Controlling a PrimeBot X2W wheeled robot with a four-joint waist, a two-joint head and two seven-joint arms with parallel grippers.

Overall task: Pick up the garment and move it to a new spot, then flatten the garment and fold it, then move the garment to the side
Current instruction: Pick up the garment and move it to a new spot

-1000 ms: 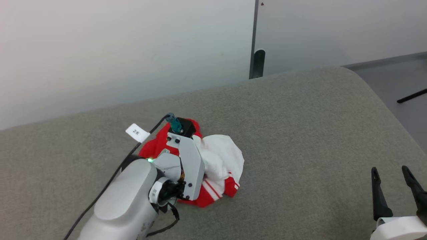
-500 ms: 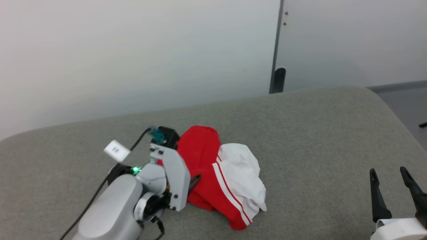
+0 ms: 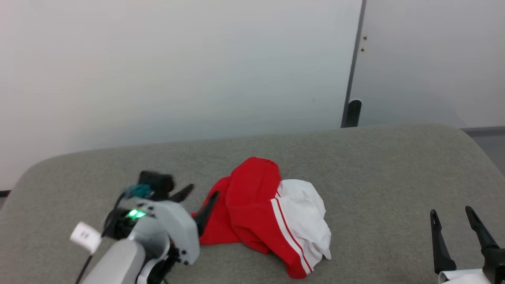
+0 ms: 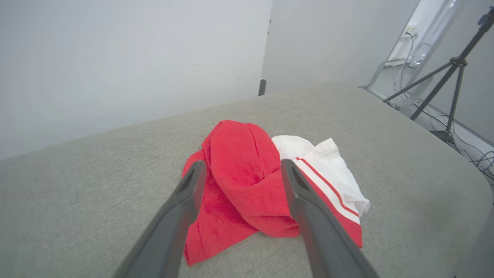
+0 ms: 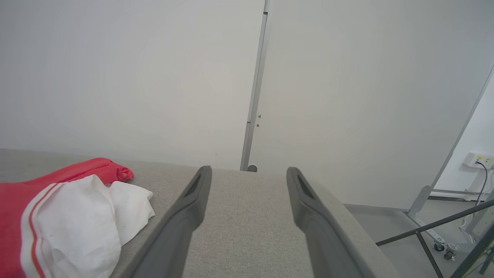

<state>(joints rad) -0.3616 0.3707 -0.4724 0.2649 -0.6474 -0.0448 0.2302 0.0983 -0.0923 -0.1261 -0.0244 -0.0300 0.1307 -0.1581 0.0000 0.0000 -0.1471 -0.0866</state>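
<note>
Head view, garment: the crumpled red jersey-style garment [image 3: 252, 209] with a white sleeve and red-striped trim lies in a heap near the middle of the grey woven padded surface [image 3: 375, 165], free of both grippers.
Head view, left gripper: the left gripper [image 3: 203, 190] has its dark fingers spread wide, tips at the heap's left edge; whether they touch the cloth I cannot tell.
Head view, right gripper: the right gripper [image 3: 451, 211] is also spread and empty, well apart from the heap at the lower right.
Head view, step: judged to be the start of flattening, since the cloth is set down but bunched.
Left wrist view, shape: the red body is folded over itself in a rounded hump, with the white sleeve tucked to the right and the striped trim running along it.
Left wrist view, texture: soft, slightly fuzzy knit that is thick where the layers stack.
Left wrist view, advice: pinch a single outer edge, not the hump, or several layers will likely lift together.
Right wrist view, material: the white sleeve is limp and creased, with loose folds lying nearest this arm.
Right wrist view, advice: take the sleeve side here, then draw the two grips apart low over the surface.
Right wrist view, backdrop: a smooth pale wall [image 5: 115, 77].
</note>
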